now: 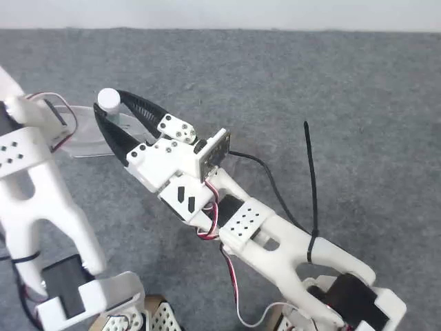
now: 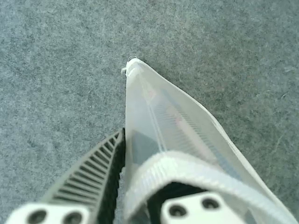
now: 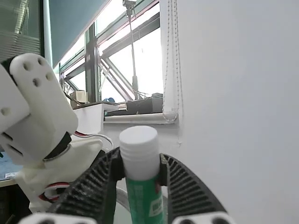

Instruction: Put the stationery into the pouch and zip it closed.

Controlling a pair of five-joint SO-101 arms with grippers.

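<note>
One glue stick (image 3: 140,179), white-capped with a green body, stands clamped in the right gripper (image 3: 139,157). One translucent pouch (image 2: 173,126) is pinched in the left gripper (image 2: 127,145) above the grey table (image 1: 344,83). The high view places the stick's cap near the pouch.

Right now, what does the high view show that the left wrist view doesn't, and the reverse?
High view: the right tool shut on a glue stick, white cap up. Left wrist view: the left tool clamped on the pouch, seen close along its length to the far corner. Both: the translucent pouch and the grey table under it.
</note>
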